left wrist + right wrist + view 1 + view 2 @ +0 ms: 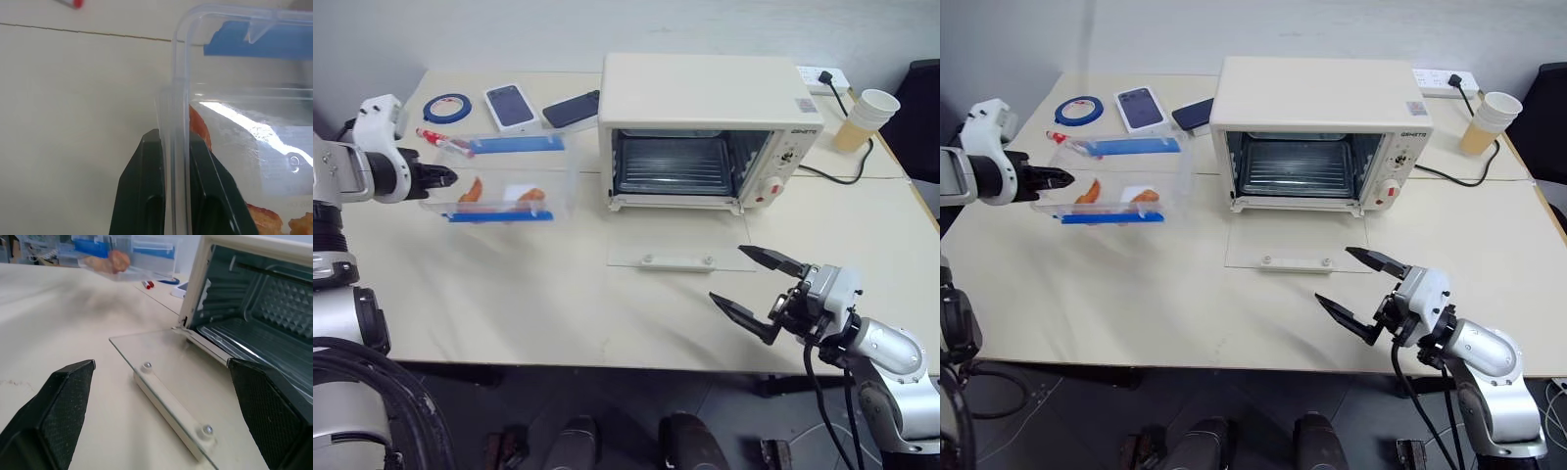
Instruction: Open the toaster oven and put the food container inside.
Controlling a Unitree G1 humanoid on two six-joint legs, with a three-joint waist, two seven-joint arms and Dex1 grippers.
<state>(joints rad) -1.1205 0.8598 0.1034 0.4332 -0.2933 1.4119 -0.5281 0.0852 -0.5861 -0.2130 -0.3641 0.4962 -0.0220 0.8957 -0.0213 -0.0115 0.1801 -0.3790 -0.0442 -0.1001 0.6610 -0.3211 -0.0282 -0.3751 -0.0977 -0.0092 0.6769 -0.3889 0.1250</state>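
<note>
The toaster oven stands at the back middle of the table, its glass door folded down flat in front and the rack inside showing. Left of it, the clear food container with blue clips and orange-brown pieces hangs a little above the table. My left gripper is shut on its left end wall; the black fingers pinch that wall. My right gripper is open and holds nothing, near the table's front edge just right of the door.
Behind the container lie a red marker, a blue tape roll, a white phone box and a dark phone. Stacked paper cups, a power strip and a black cable sit right of the oven.
</note>
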